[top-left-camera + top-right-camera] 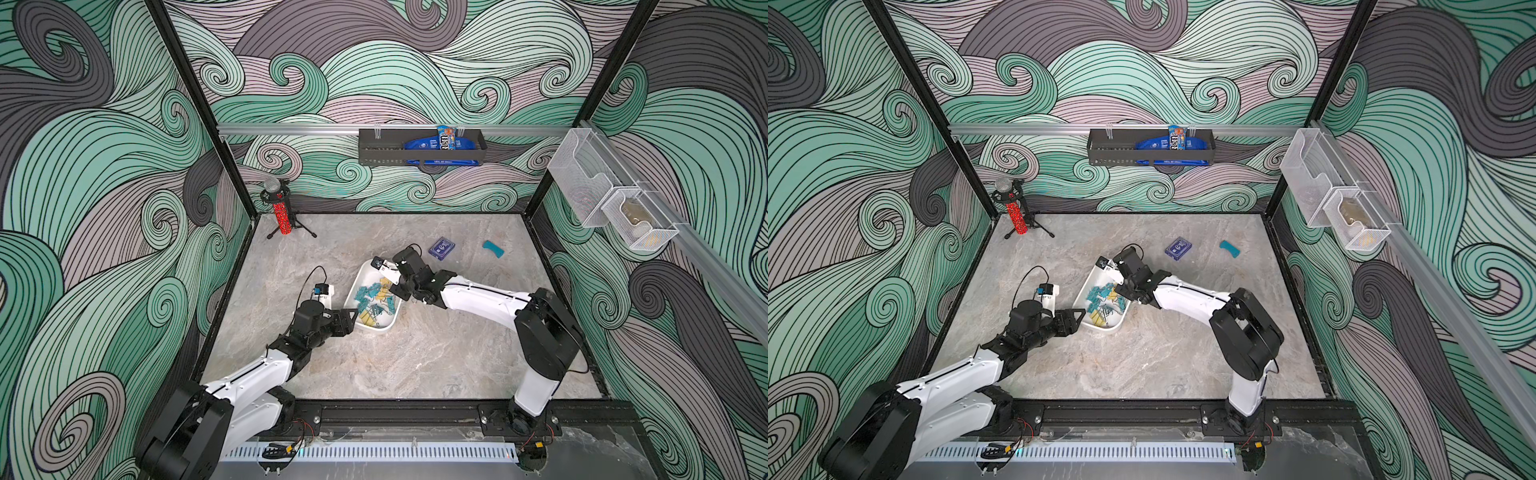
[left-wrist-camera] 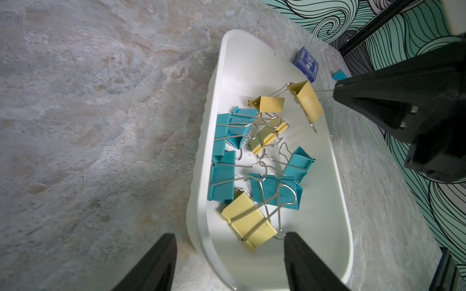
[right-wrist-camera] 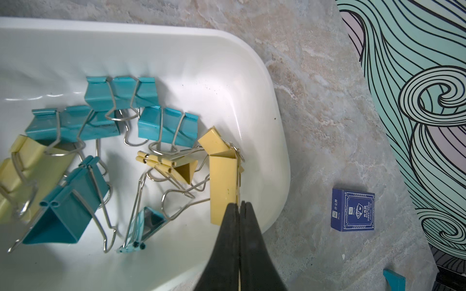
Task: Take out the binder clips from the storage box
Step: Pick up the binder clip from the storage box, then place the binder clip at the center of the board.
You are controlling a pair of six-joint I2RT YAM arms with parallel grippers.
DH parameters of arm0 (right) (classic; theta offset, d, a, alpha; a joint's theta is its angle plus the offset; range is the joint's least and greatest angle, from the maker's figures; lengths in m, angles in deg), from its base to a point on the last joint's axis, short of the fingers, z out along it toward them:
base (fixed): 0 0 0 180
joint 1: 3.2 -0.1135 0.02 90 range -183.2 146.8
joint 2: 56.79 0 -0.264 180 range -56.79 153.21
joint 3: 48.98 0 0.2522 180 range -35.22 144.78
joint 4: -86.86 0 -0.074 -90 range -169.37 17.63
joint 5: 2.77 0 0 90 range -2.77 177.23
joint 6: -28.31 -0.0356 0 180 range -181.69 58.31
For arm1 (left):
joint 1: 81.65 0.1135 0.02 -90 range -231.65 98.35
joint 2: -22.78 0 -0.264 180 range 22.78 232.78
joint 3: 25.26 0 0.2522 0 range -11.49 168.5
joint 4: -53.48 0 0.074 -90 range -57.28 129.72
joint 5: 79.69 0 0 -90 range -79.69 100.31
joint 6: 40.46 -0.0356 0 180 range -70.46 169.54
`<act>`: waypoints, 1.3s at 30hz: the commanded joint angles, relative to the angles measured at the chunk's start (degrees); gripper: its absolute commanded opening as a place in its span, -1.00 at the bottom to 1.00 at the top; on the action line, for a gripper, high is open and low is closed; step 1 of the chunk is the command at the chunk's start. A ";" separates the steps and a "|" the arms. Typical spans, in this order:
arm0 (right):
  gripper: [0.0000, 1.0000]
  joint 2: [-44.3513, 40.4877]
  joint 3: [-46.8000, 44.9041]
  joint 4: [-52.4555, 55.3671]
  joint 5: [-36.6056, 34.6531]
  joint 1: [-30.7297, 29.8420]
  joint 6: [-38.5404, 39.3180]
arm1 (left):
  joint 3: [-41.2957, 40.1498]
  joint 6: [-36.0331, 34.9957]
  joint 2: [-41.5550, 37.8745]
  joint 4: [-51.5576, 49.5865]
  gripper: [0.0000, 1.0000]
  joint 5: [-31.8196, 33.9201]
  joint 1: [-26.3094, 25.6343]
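The white storage box (image 1: 376, 328) (image 1: 1106, 328) lies mid-table holding several teal and yellow binder clips (image 2: 267, 191) (image 3: 75, 126). My right gripper (image 3: 239, 204) (image 1: 394, 291) is over the box's far right side, shut on the wire handle of a yellow binder clip (image 3: 224, 181) (image 2: 306, 100) that stands on end by the rim. My left gripper (image 2: 230, 234) (image 1: 353, 318) is at the box's near-left corner. It is open, with one finger (image 2: 161, 262) outside the wall and the other finger (image 2: 302, 259) inside, close to a yellow clip (image 2: 248, 221).
A dark-blue card box (image 1: 441, 248) (image 3: 353, 209) and a curved teal piece (image 1: 493, 248) lie behind the storage box to the right. A red tube on a tripod (image 1: 282, 216) stands at the back left corner. A black wall basket (image 1: 419, 145) and mesh baskets (image 1: 615, 203) hang on the walls.
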 commanded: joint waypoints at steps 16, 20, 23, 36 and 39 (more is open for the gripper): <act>-1.00 -7.83 -5.28 2.46 1.93 -0.44 -2.56 | 0.85 0.61 0.36 0.54 0.40 -0.88 -0.35; -1.00 -8.48 -5.60 4.83 3.73 -0.46 -2.91 | 0.61 0.81 0.33 0.64 0.40 -0.87 -0.36; -1.00 -8.66 -5.70 5.52 5.54 -0.44 -2.85 | 0.55 0.86 0.38 0.74 0.40 -0.87 -0.41; -1.00 -8.15 -3.64 9.44 11.98 -1.25 -1.98 | 1.23 0.41 0.46 0.03 0.40 -0.69 -0.49; -1.00 -8.81 -3.40 9.80 9.66 -1.43 -2.14 | 1.17 0.46 0.64 0.26 0.40 -0.69 -0.42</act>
